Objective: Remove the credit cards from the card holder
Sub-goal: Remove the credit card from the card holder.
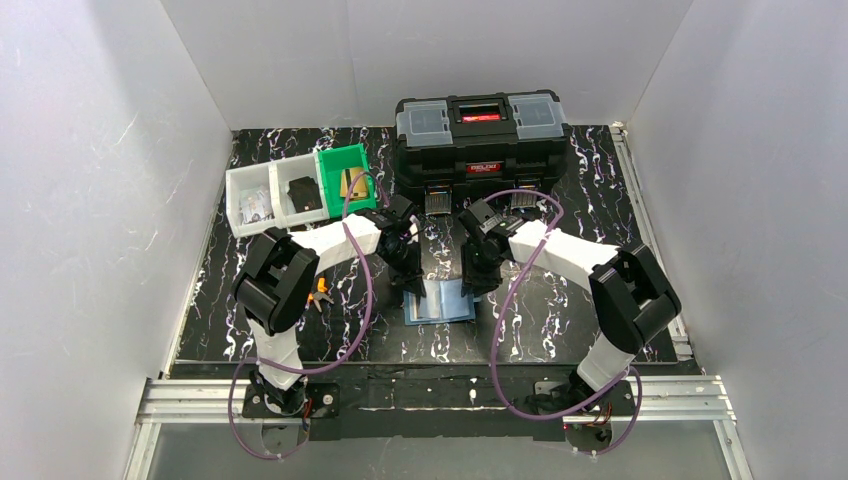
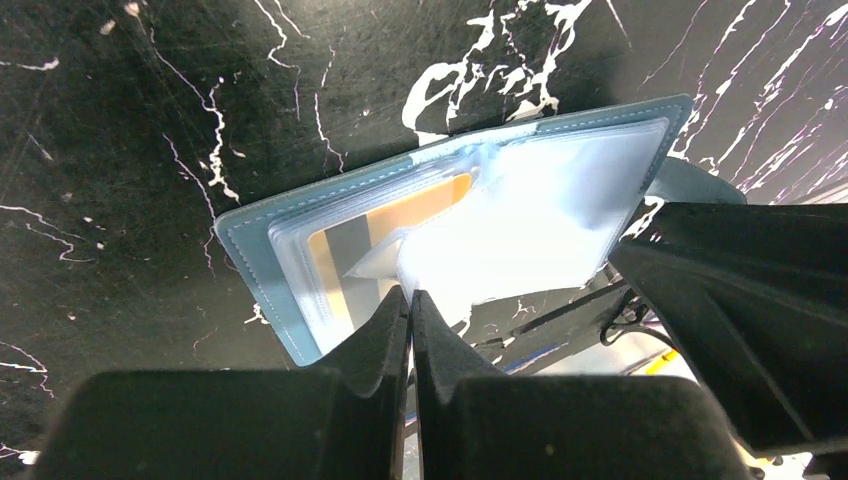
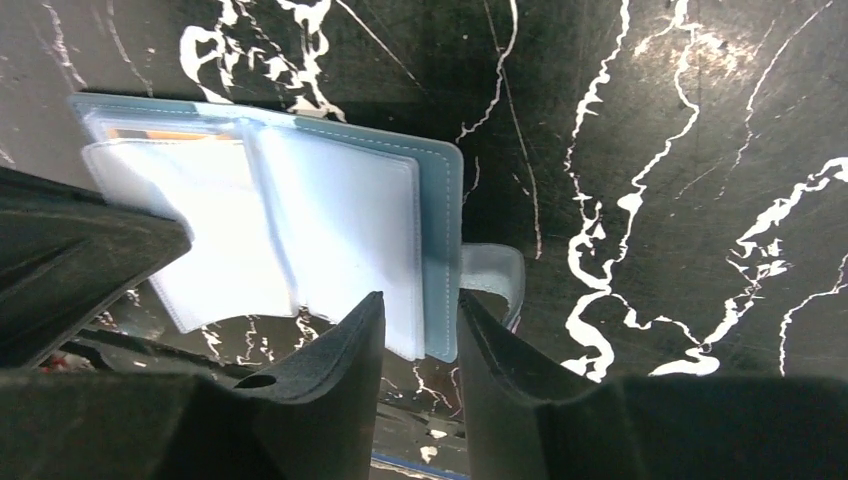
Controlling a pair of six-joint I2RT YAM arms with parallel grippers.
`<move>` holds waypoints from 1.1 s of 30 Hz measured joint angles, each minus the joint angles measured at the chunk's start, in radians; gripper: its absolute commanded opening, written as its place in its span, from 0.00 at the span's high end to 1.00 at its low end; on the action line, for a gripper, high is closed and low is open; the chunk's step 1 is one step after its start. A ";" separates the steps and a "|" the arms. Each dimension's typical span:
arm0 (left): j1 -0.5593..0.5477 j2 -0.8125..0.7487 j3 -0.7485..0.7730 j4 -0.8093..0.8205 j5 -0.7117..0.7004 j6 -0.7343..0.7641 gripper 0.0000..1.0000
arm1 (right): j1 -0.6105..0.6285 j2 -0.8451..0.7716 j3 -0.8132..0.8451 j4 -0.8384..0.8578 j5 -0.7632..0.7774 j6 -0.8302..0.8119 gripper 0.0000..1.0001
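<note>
Since orange card (image 2: 430,200) sits in card holder (image 2: 250,225) left half, shut left claw (image 2: 410,297) nearest, hold unclear; right claw (image 3: 420,305) half open, empty.

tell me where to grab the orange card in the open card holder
Likely its thin edge at the clear sleeve mouth, coming in low and flat. The orange card lies flat under plastic in the card holder, away from the strap tab, so no face is bare. Which edge is open is unclear.

card holder (image 1: 438,303): teal-blue, lay opened flat, clear sleeves facing up, on black marbled table (image 1: 595,190) | credit card (image 2: 432,200): orange-tan, grey-striped, sat inside a clear sleeve
</note>
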 measured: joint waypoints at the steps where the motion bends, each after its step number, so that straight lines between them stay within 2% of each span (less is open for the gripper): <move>1: -0.001 0.000 0.002 -0.001 0.000 0.000 1.00 | 0.000 0.002 -0.003 0.002 0.003 -0.002 0.68; 4: -0.004 0.000 0.008 -0.004 -0.001 0.000 1.00 | 0.000 0.016 -0.011 0.005 0.006 -0.006 0.78; 7: -0.009 0.000 0.010 -0.005 -0.001 -0.002 1.00 | 0.000 0.053 -0.013 0.018 -0.001 -0.012 0.83; 14: -0.025 0.000 0.032 -0.004 0.000 -0.015 0.99 | -0.006 0.095 -0.018 0.045 -0.039 -0.015 0.87; 19: -0.035 0.000 0.044 0.006 0.008 -0.028 0.88 | -0.006 0.100 -0.018 0.058 -0.059 -0.015 0.87; 25: -0.052 0.019 0.054 0.045 0.033 -0.046 0.65 | -0.008 0.102 -0.019 0.064 -0.070 -0.015 0.88; 33: -0.057 0.050 0.056 0.086 0.063 -0.066 0.43 | -0.008 0.102 -0.019 0.064 -0.069 -0.014 0.88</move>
